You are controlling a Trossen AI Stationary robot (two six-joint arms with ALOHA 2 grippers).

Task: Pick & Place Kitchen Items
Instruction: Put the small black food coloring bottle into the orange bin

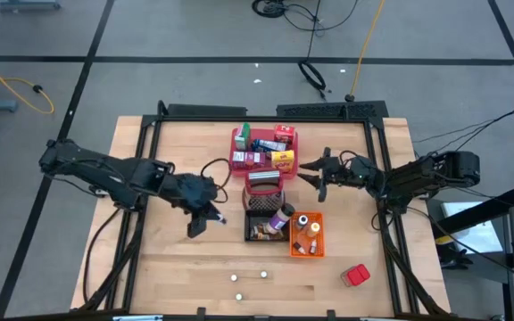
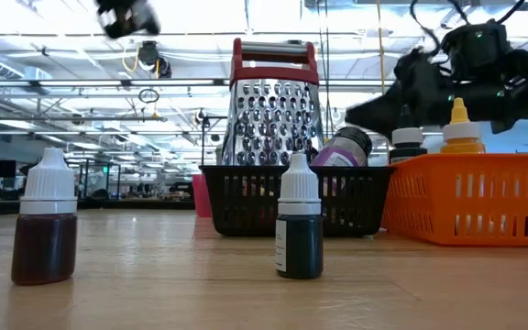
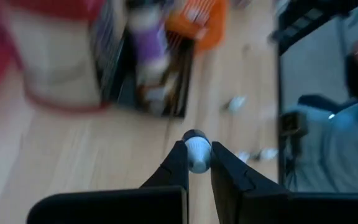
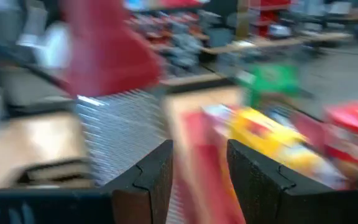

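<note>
the left hand (image 3: 197, 163) is clenching a small white-capped bottle (image 3: 197, 152) between its fingertips, hovering over the wooden surface (image 1: 168, 259) just left of the black wire basket (image 1: 262, 230). the right hand (image 1: 315, 175) is hanging with its fingers parted and gripping nothing, beside the red tray (image 1: 238, 147) of grocery boxes (image 1: 283, 160) and the grater (image 1: 263, 189) standing behind the basket. three more small bottles (image 2: 299, 229) are standing on the surface nearby.

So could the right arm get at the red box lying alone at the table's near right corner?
Probably yes: the red box lies alone on bare wood on that arm's side, and the right gripper, jaws empty and apart, hovers by the red tray.
</note>
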